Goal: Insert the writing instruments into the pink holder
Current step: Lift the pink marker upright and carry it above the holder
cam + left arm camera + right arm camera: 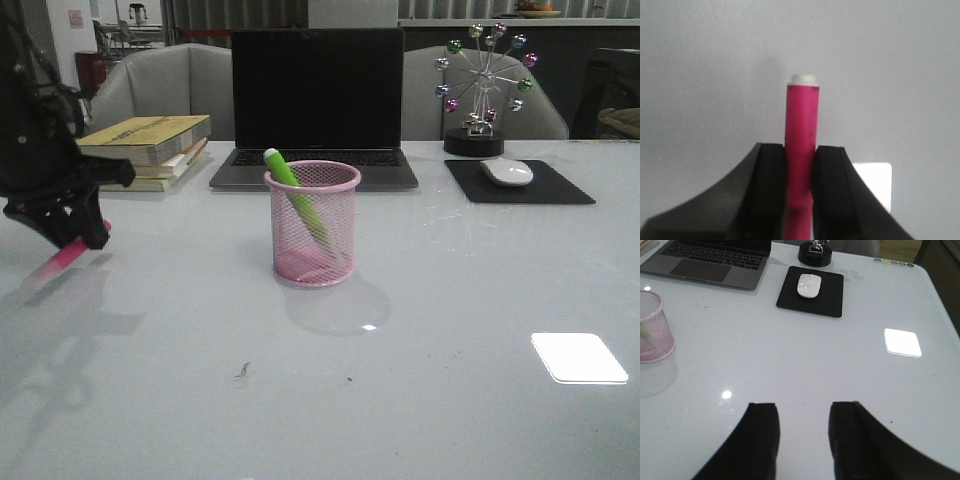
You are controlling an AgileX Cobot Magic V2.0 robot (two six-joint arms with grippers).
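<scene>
The pink wire-mesh holder stands mid-table in front of the laptop, and its edge shows in the right wrist view. A green highlighter leans inside it, pale cap above the rim. At the far left, above the table, my left gripper is shut on the magenta highlighter, which points down-left. In the left wrist view the magenta highlighter sticks out between the black fingers, pale end outward; my left gripper clamps its barrel. My right gripper is open over bare table, nothing between its fingers.
A laptop stands behind the holder. Stacked books lie back left. A white mouse on a black pad and a ball ornament sit back right. Bright light patch on the table at front right.
</scene>
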